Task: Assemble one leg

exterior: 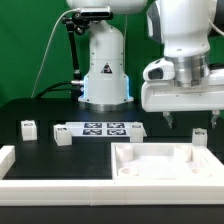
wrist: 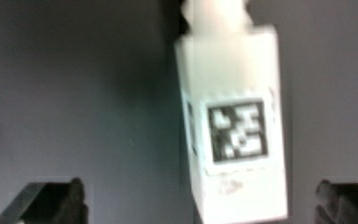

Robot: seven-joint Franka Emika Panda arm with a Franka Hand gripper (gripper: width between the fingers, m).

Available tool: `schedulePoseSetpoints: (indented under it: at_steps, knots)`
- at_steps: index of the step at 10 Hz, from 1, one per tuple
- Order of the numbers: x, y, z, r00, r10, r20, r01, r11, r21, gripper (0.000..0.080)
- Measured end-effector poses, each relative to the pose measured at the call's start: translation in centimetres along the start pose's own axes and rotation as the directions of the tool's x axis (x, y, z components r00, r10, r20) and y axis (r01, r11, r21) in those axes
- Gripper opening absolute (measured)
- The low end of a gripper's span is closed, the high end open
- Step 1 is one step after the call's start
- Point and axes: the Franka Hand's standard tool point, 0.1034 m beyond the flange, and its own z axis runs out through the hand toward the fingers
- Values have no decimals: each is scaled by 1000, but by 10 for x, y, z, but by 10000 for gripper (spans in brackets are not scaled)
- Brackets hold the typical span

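In the wrist view a white rectangular leg [wrist: 229,110] with a black-and-white tag on its side lies on the black table. It sits between my two dark fingertips [wrist: 51,202], which stand wide apart and do not touch it. My gripper [wrist: 197,203] is open and empty. In the exterior view my gripper [exterior: 190,116] hovers at the right, just above a small white leg [exterior: 198,135] lying behind the tray-shaped piece. Two more white legs [exterior: 28,127] [exterior: 63,135] lie at the exterior view's left.
The large white tray-shaped piece [exterior: 150,178] lies at the front right. The marker board [exterior: 100,128] lies in the middle in front of the robot base [exterior: 105,70]. A white rim [exterior: 12,168] runs along the front left.
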Motion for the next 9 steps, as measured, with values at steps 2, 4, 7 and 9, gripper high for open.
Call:
schedulePoseSetpoints:
  at_steps: [2, 4, 7, 9]
  knots:
    - [-3, -1, 1, 974, -9, 225, 10, 1000, -6, 649]
    - [-9, -7, 4, 903, 3, 430, 8, 1000, -23, 649]
    - [-2, -15, 17, 879, 49, 475, -27, 998, -51, 649]
    - [-4, -14, 28, 880, 50, 473, -27, 998, -55, 649]
